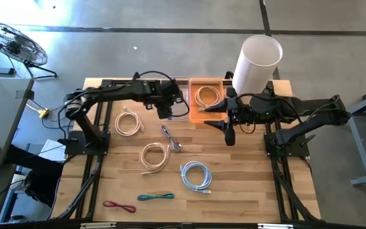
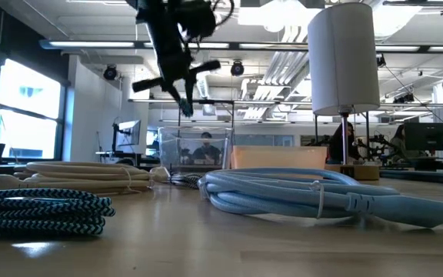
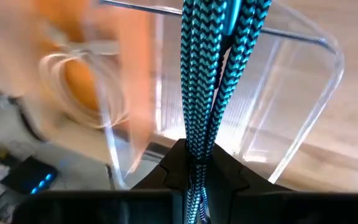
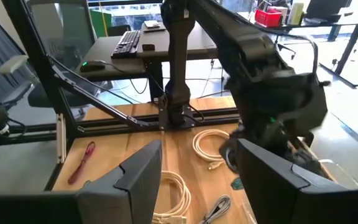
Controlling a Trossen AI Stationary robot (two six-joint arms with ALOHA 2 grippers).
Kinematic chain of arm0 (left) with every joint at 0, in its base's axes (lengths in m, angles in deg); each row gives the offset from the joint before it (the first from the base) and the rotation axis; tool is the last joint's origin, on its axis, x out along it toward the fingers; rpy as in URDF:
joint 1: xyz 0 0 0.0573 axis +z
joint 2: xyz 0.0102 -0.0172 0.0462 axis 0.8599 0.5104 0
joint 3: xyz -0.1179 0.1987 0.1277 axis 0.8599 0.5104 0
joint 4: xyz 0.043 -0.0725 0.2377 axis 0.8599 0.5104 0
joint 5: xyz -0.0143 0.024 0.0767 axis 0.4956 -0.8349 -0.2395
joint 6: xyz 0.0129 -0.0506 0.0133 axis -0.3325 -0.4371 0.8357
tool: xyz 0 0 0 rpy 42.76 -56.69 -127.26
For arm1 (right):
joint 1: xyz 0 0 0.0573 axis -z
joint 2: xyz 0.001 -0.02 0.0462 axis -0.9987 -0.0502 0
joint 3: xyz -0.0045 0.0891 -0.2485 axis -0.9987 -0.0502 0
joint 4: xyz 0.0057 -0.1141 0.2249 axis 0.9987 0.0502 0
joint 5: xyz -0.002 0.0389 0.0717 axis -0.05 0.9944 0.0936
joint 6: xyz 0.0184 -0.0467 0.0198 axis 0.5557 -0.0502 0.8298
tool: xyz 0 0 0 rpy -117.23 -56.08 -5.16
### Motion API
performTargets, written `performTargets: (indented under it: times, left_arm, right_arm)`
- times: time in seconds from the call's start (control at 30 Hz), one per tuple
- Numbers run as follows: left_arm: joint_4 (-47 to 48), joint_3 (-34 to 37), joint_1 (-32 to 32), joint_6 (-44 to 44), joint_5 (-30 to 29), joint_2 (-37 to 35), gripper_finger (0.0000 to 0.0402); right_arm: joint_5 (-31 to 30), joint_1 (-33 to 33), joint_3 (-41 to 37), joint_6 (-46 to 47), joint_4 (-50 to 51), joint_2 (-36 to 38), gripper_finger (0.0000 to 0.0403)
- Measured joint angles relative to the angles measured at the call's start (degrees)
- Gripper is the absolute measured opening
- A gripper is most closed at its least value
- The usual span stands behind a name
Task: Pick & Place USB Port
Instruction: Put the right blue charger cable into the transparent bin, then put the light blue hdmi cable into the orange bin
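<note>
My left gripper (image 1: 164, 109) hangs above the near edge of the clear bin (image 1: 178, 97) and is shut on a bundled teal-and-black braided cable (image 3: 202, 74). In the low view it sits high over the table (image 2: 177, 81), above the clear bin (image 2: 194, 150). The orange bin (image 1: 206, 95) beside the clear one holds a coiled white cable (image 1: 205, 95). My right gripper (image 1: 221, 122) is open just near of the orange bin and holds nothing; its fingers stand wide apart in the right wrist view (image 4: 197, 180). My left gripper pinches the braided cable bundle between its two fingers, several strands side by side (image 3: 197, 146). The fingers come from above, pointing down. The cable is lifted clear of the table and its strands run out past the fingertips over the clear bin (image 3: 278, 106).
Loose cables lie on the wooden table: a white coil (image 1: 129, 121), a silver-ended cable (image 1: 171, 138), a cream coil (image 1: 154, 156), a light-blue coil (image 1: 196, 175), a teal cable (image 1: 155, 196) and a red one (image 1: 119, 205). A tall white cylinder (image 1: 257, 63) stands behind the right arm.
</note>
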Motion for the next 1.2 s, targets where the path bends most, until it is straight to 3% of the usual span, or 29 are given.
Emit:
performTargets:
  times: [0.37, 0.7, 0.83, 0.93, 1.0, 1.2]
  left_arm:
    - [-5.87, 0.03, 4.79, 2.91, -5.74, 5.07, 0.0023]
    - [-7.19, 0.01, 5.33, -2.90, -7.55, 5.07, 0.0127]
    - [-9.31, -0.01, 4.79, -3.91, -18.04, 4.70, 0.0140]
    - [-5.88, -2.86, 3.65, -5.77, -28.00, 3.52, 0.0136]
    - [-0.49, -6.51, 2.38, -8.53, -30.48, 1.84, 0.0128]
    - [21.23, -23.61, -2.44, -26.53, -26.53, -1.83, 0.0108]
  right_arm:
    - [-0.15, 0.02, -0.02, 0.60, 1.00, 0.02, 0.0197]
    - [-1.39, 0.02, -0.04, -1.30, 2.80, 0.00, 0.0197]
    - [-1.42, 0.02, -0.04, -2.03, 2.84, 0.00, 0.0197]
    - [-1.14, 0.02, -0.04, -1.99, 4.05, 0.00, 0.0197]
    - [-1.03, 0.02, -0.04, -1.72, 5.42, 0.00, 0.0197]
    - [0.74, 0.02, -0.04, 3.02, 11.30, 0.00, 0.0197]
